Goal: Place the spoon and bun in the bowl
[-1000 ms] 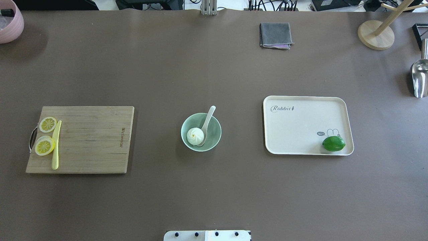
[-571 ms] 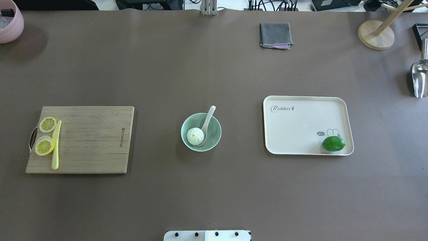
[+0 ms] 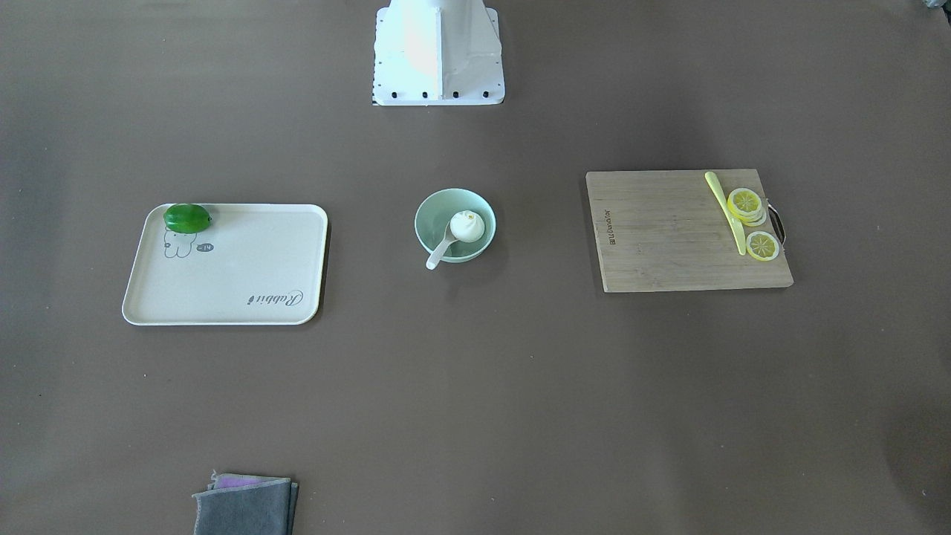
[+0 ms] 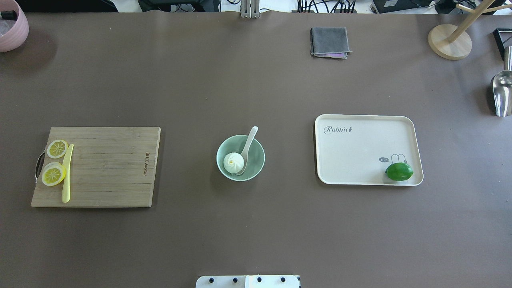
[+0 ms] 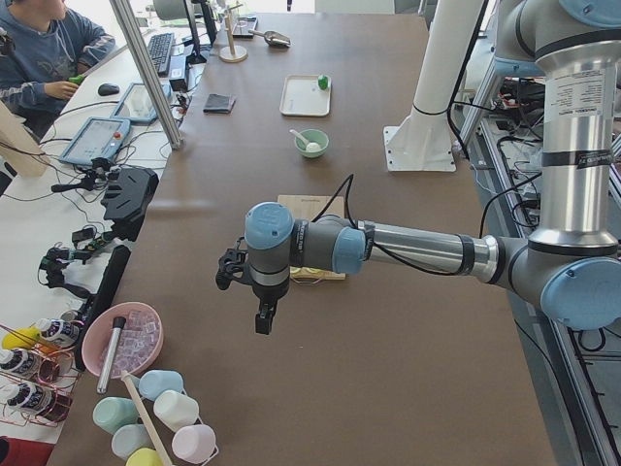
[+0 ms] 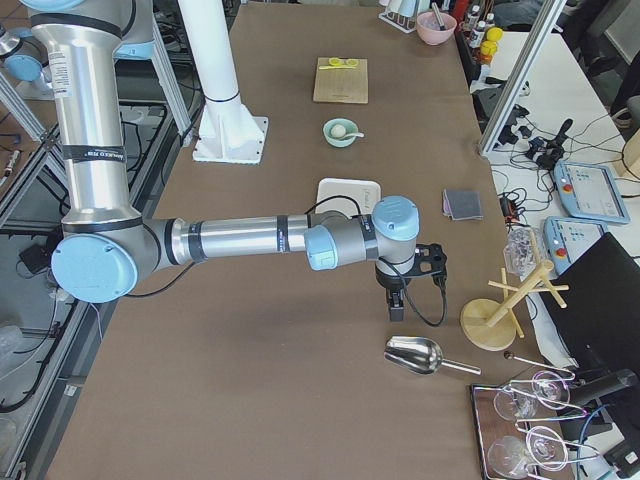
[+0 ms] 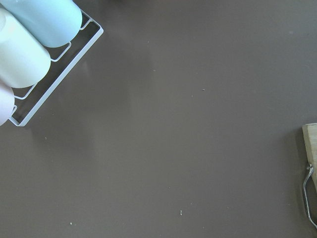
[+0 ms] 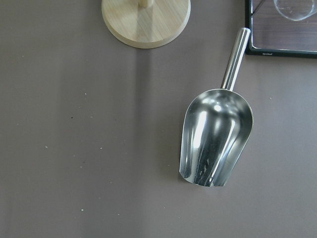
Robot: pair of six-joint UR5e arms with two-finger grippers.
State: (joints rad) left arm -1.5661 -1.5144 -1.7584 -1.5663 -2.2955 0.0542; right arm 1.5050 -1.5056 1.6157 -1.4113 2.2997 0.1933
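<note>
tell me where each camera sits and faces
Front-facing: across the table, steeply down on bowl; base at top.
Overhead: behind robot, forward and down; same bowl, base at bottom.
Exterior left: left end, along table; left gripper near.
Exterior right: right end; right gripper near.
Left wrist: down beside cups; no robot part shows.
Right wrist: down on metal scoop, shared with exterior right.

mint-green bowl, white bun — white spoon

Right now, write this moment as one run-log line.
small white pleated bun: in round mint-green bowl | glossy white soup spoon: scoop in bowl, handle over rim | task: placed
</note>
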